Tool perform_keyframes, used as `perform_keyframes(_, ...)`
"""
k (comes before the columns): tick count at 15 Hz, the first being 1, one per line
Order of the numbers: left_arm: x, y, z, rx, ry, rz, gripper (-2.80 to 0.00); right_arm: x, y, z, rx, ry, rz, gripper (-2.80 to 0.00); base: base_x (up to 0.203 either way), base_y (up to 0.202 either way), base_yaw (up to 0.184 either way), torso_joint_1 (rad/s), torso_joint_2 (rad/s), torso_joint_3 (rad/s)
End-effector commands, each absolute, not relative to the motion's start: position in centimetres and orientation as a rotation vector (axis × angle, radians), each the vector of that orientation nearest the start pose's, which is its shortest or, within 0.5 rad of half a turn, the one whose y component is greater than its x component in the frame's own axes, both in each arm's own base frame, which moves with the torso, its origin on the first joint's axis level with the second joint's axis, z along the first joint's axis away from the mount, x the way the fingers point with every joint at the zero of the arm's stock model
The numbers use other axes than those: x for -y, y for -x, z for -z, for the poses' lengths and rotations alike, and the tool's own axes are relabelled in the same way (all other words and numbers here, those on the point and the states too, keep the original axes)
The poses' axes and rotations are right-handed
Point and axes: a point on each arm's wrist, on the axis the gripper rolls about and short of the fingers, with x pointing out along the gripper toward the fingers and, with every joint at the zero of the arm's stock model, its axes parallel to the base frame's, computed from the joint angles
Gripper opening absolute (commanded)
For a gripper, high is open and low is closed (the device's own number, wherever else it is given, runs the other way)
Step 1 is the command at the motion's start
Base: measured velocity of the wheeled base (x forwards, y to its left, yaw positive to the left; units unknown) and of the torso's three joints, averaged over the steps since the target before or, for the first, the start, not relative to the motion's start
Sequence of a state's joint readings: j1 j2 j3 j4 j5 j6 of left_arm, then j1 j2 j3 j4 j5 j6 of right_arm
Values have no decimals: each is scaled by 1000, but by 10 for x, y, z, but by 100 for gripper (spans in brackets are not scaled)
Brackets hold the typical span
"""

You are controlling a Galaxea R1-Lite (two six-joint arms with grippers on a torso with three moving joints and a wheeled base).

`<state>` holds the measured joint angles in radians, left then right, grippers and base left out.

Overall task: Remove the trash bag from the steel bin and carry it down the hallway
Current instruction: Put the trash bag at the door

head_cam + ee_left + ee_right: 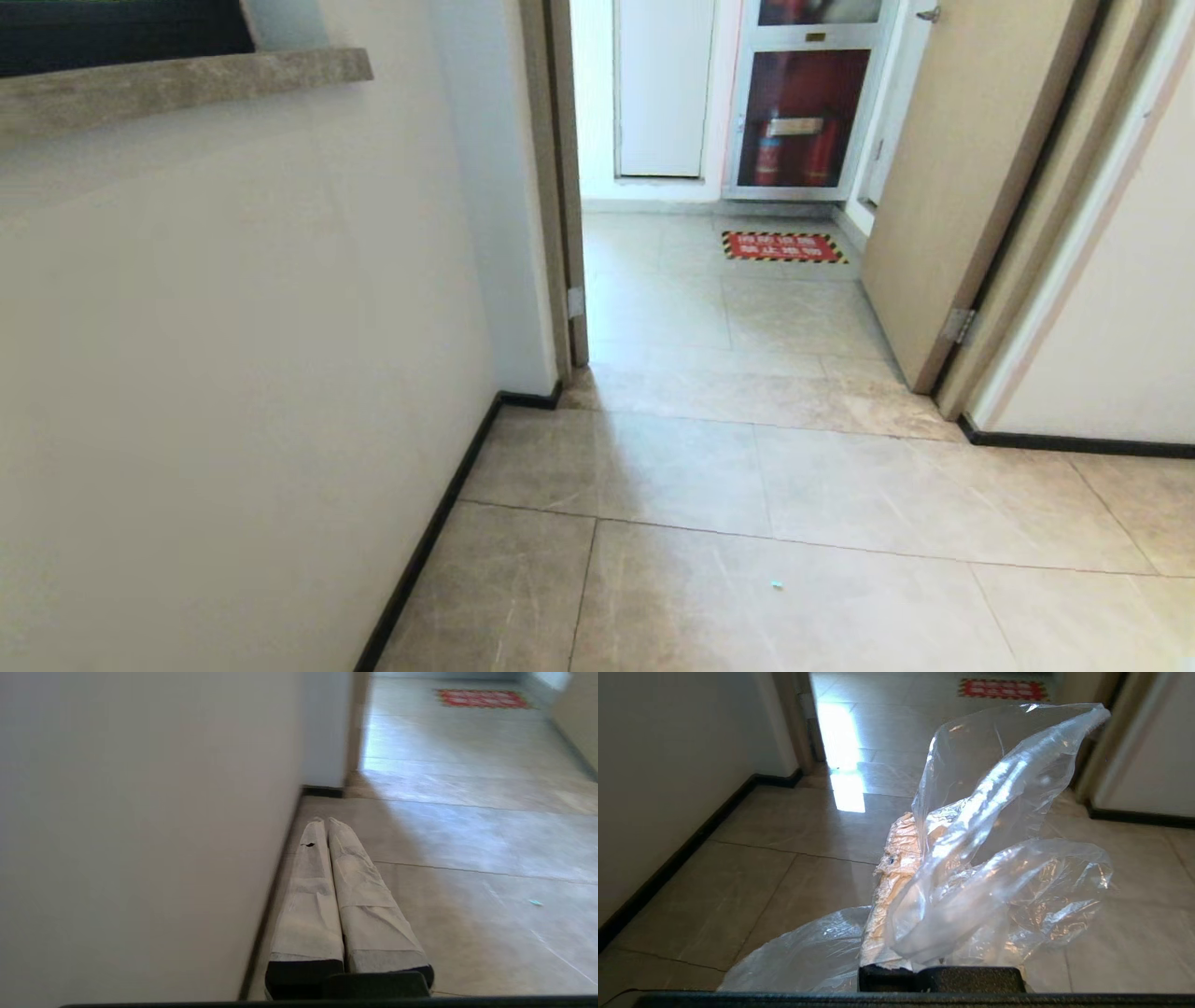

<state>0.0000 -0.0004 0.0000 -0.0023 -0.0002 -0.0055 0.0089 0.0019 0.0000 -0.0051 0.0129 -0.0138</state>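
The trash bag, clear crinkled plastic, billows up and around my right gripper, which is shut on it. One tape-wrapped finger shows; the bag covers the other. My left gripper is shut on nothing, its taped fingers pressed together, well above the floor and close to the left wall. Neither arm shows in the head view. The hallway with grey-beige marbled tiles stretches ahead through a doorway. The steel bin is out of view.
A pale wall with a dark baseboard runs close on the left. An open wood-coloured door stands at the right. Beyond the doorway are a red floor sign and a fire-extinguisher cabinet. A small green scrap lies on the tiles.
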Motion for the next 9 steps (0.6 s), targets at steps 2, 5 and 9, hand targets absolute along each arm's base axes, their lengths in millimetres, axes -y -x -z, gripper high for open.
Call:
perform_keyframes(2, 0, 23, -76, 3, 6, 0, -280, 0, 23, -76, 5, 16, -23, -280, 0, -5, 171, 0, 5, 1)
perform_keyframes(5, 0, 23, -76, 2, 6, 0, -280, 0, 23, -76, 5, 18, -23, -280, 1, -10, 171, -1, -1, 2)
perform_keyframes(9, 0, 23, -76, 3, 6, 0, -280, 0, 23, -76, 3, 18, -23, -280, 2, -11, 172, 4, 0, 2)
